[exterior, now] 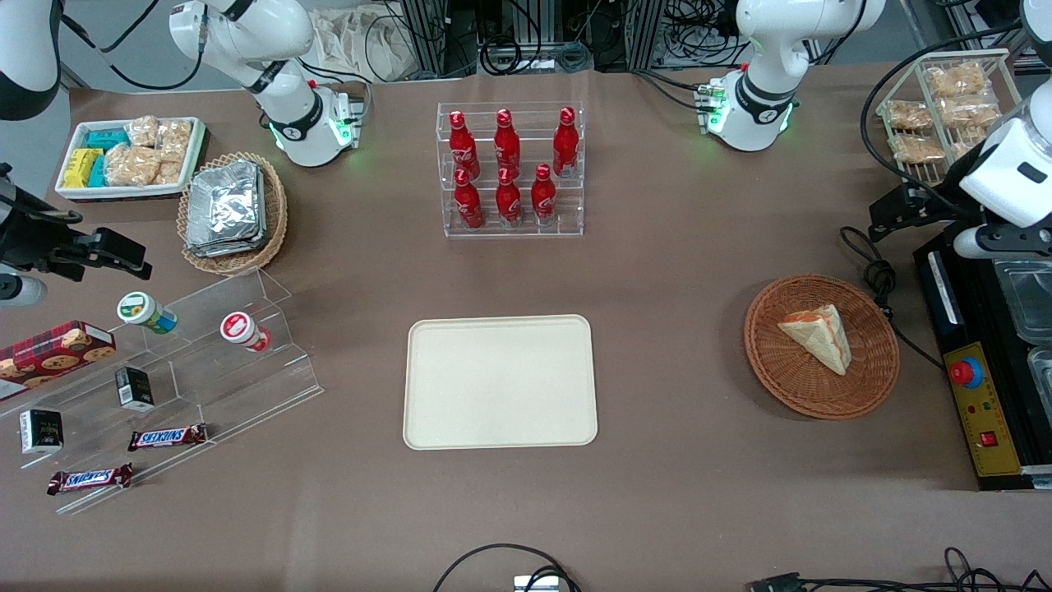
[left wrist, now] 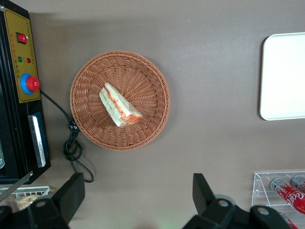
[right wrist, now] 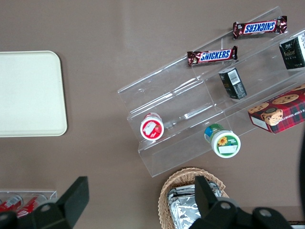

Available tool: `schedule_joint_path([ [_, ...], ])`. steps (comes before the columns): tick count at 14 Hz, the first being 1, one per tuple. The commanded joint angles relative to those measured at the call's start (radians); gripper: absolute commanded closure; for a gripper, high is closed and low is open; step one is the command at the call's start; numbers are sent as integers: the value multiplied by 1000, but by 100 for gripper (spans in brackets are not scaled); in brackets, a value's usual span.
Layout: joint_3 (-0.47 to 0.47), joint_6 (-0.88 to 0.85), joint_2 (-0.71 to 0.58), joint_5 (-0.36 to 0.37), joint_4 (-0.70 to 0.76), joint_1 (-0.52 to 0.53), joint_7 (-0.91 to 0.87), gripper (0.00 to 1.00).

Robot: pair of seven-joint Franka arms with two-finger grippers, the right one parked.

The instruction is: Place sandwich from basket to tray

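Front view: sandwich lies flat in the basket, toward the working arm's end of the surface; tray sits well apart, bare, mid-surface. The wedge's long axis runs diagonally: one end points up-table toward the bottle rack, the other toward the front camera. The working arm is at the frame edge; the claw itself is visible here.

Left wrist view: claw hovers high above the surface, beside the basket rather than over it, fingers spread wide, nothing held. Sandwich rests mid-basket, red-green filling edge showing along one long side. Tray corner visible.

Step looks like approach: centre over the wedge, turn the wrist so the fingers close across the short width, not along the diagonal, then descend clear of the wicker rim.

Right wrist view: tray and snack stand; no sandwich.
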Motion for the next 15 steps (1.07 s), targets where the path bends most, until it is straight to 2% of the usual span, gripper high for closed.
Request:
schedule_joint_path([
  [1, 4, -28, 13, 4, 30, -3, 22, 0],
  [5, 7, -25, 23, 9, 30, 7, 6, 0],
  [7, 6, 16, 33, 35, -10, 39, -24, 0],
  [15, 6, 427, -56, 38, -436, 92, -267, 0],
])
